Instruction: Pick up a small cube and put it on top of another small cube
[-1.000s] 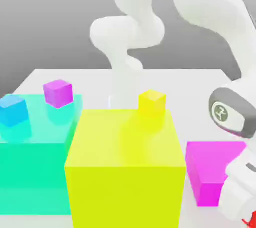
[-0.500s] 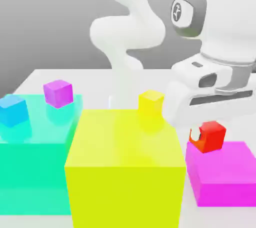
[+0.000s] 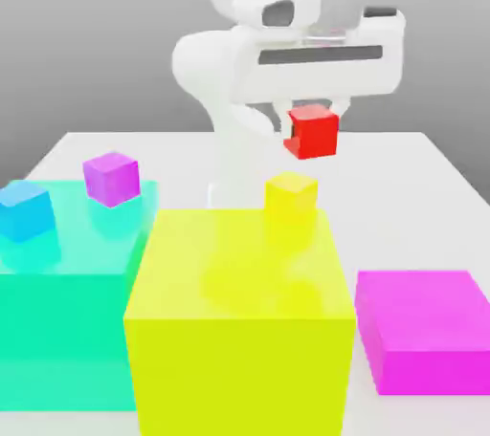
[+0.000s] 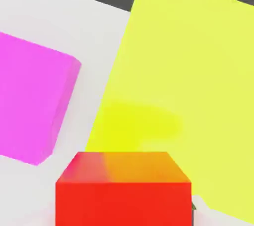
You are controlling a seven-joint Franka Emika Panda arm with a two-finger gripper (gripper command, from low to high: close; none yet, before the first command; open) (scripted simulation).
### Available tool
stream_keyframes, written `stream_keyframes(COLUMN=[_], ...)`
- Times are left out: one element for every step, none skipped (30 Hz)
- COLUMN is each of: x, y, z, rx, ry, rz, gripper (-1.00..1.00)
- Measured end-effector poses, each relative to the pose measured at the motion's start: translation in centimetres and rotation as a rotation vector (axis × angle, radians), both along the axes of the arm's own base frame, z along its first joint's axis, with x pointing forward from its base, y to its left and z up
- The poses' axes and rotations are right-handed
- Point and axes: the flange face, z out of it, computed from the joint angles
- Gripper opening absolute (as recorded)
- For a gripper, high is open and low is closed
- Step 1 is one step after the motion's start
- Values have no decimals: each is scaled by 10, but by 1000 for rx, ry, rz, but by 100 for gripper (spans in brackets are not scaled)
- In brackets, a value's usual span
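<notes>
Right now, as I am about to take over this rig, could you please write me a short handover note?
Gripper: shut on the small red cube, held in the air above and slightly behind the small yellow cube, apart from it.
Small yellow cube: sits at the back edge of the large yellow block.
Done: red cube picked up and lifted.
Left: line it up over the small yellow cube, lower it on top, open the fingers and pull away.

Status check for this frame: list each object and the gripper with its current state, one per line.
gripper: shut on red cube, raised
red cube: held in the air, above small yellow cube
small yellow cube: resting on large yellow block
purple cube: resting on teal block
blue cube: resting on teal block
magenta block: bare on top
</notes>
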Motion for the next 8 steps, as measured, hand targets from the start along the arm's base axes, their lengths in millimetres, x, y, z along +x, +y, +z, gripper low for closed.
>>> stream_keyframes(x=[-3,-4,-5,-5,-6,-6,-6,-6], y=[-2,-2,-3,-3,-3,-3,-3,-3], z=[-8,-19,-31,-45,-55,-55,-55,-55], rx=[4,6,7,7,8,8,8,8], ry=[0,1,1,1,1,1,1,1], rz=[-1,-2,-2,-2,-2,-2,-2,-2], gripper=[-100,-100,-100,-100,100,100,100,100])
